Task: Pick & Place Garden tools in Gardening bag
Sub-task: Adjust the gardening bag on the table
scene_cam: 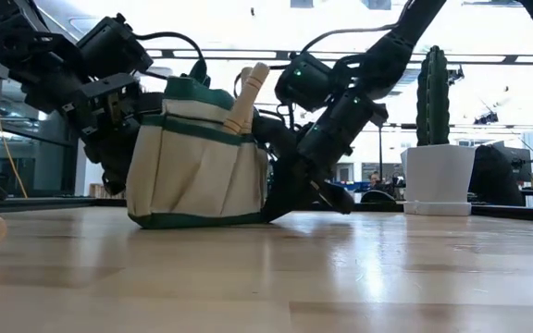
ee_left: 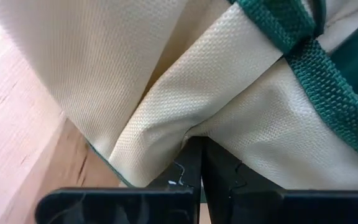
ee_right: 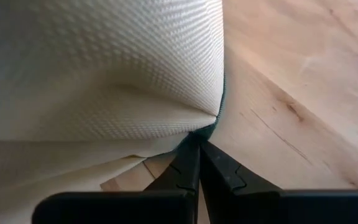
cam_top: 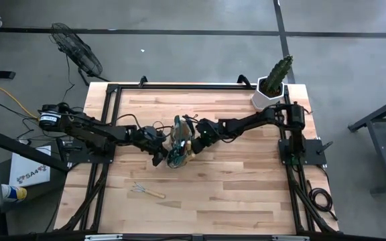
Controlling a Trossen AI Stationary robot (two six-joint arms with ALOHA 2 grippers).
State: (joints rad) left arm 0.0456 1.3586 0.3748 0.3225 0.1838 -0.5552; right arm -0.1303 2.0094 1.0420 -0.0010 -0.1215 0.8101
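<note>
Gardening bag sits mid-table, tilted, my left gripper and right gripper each pinched shut on its fabric; uneven pulling could tip it, spilling tools.

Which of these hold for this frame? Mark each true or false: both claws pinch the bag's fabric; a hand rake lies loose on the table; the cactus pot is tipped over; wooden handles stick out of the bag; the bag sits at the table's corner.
1. Both claws pinch the bag's fabric. True: the left claw and the right claw are each shut on a fold of the bag.
2. A hand rake lies loose on the table. True.
3. The cactus pot is tipped over. False: it stands upright at the table's far right corner.
4. Wooden handles stick out of the bag. True.
5. The bag sits at the table's corner. False: it is near the middle, between both arms.
</note>
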